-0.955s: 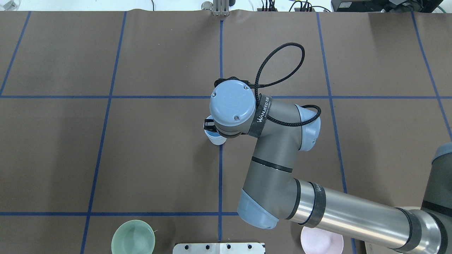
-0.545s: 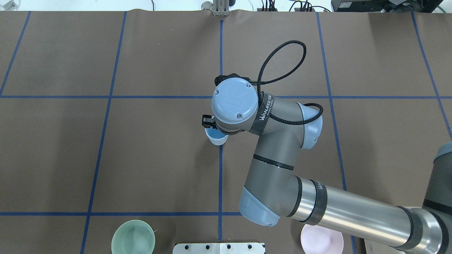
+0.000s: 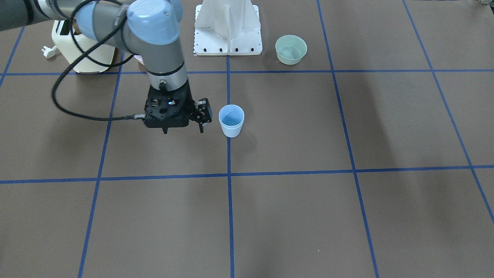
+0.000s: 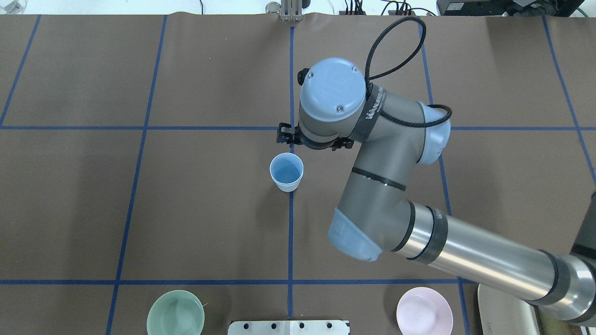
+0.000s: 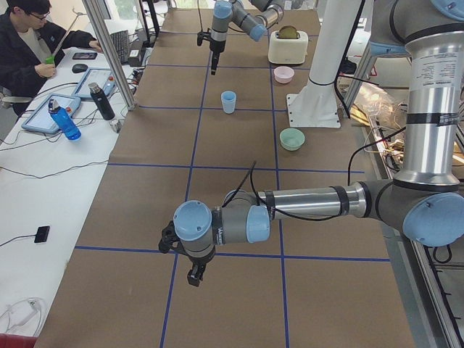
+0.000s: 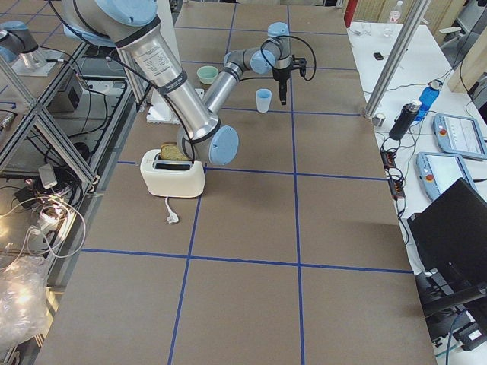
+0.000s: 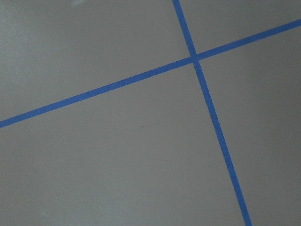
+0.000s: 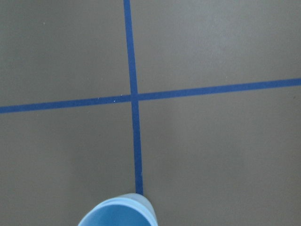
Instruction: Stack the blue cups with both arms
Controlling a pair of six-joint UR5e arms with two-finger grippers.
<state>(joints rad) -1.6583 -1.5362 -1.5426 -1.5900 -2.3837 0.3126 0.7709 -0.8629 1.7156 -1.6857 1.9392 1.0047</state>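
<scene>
One pale blue cup (image 4: pixel 286 172) stands upright on the centre tape line; it also shows in the front view (image 3: pixel 231 121) and at the bottom edge of the right wrist view (image 8: pixel 120 214). I see only this one cup shape and cannot tell whether a second is nested inside. My right gripper (image 4: pixel 285 135) hangs just beyond the cup, apart from it, open and empty; in the front view (image 3: pixel 202 115) it is to the cup's left. My left gripper (image 5: pixel 194 277) shows only in the exterior left view, far from the cup, and is open and empty.
A mint green bowl (image 4: pixel 175 314) and a pale pink bowl (image 4: pixel 424 311) sit at the near edge beside the white base pedestal (image 3: pixel 227 27). A toaster (image 6: pixel 173 171) stands near the right arm's base. An operator (image 5: pixel 29 43) sits at the side desk.
My right gripper has let go of the cup's rim and moved up and away toward the far side. The cup stays standing on the line.
</scene>
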